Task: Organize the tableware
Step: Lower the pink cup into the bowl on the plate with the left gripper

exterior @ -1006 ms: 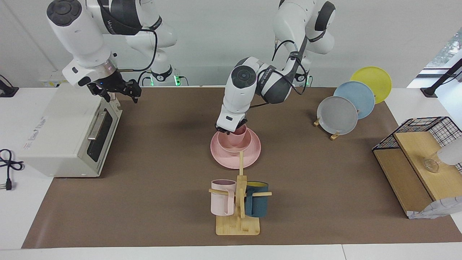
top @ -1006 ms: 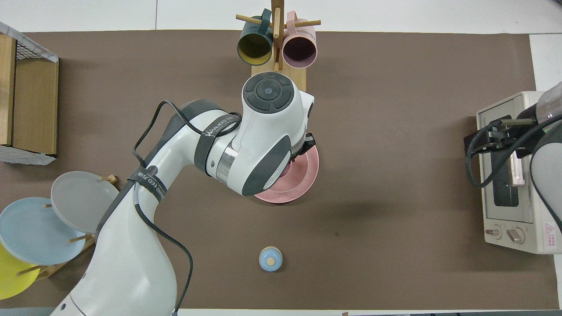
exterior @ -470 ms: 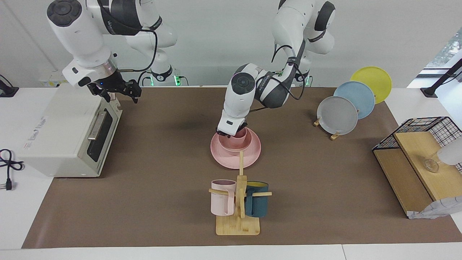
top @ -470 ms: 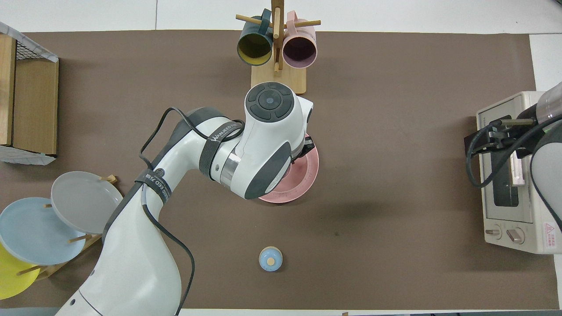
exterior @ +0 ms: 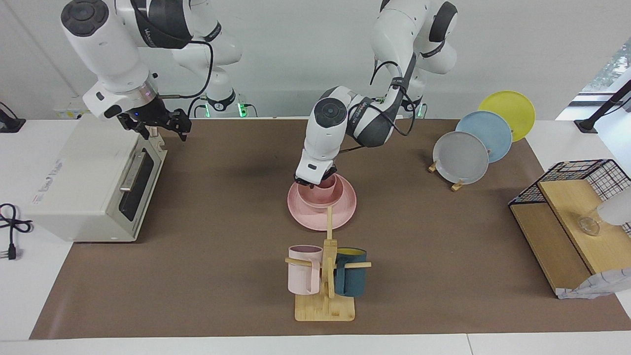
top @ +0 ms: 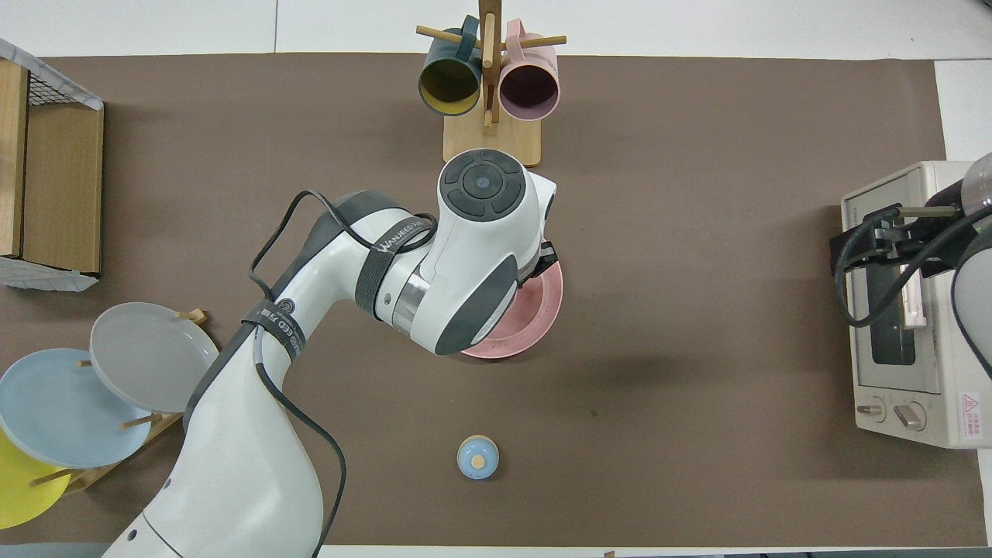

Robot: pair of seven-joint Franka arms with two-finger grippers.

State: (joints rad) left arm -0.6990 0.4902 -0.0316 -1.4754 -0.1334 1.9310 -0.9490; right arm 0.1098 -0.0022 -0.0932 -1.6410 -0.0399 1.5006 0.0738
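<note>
Pink cup (exterior: 327, 184) sits in the pink bowl (exterior: 320, 198), bowl on the pink plate (exterior: 345, 209), mid table. Left gripper (exterior: 315, 181) is down at the cup's rim; can't tell if it grips. Right gripper (exterior: 160, 125) waits w/ fingers apart over the toaster oven (exterior: 84, 182).

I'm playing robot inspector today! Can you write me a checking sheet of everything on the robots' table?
Surface: brown mat on a white table.
Job's things: pink cup stands in the pink bowl, which sits on the pink plate.
Clutter: mug rack with pale pink mug and teal mug; grey, blue and yellow plates on a stand; small blue knob; toaster oven; wire shelf.
Grippers: left gripper at the cup's rim; right gripper open, waiting over the oven.
Cables: black cord beside the oven.
Surroundings: white wall.
</note>
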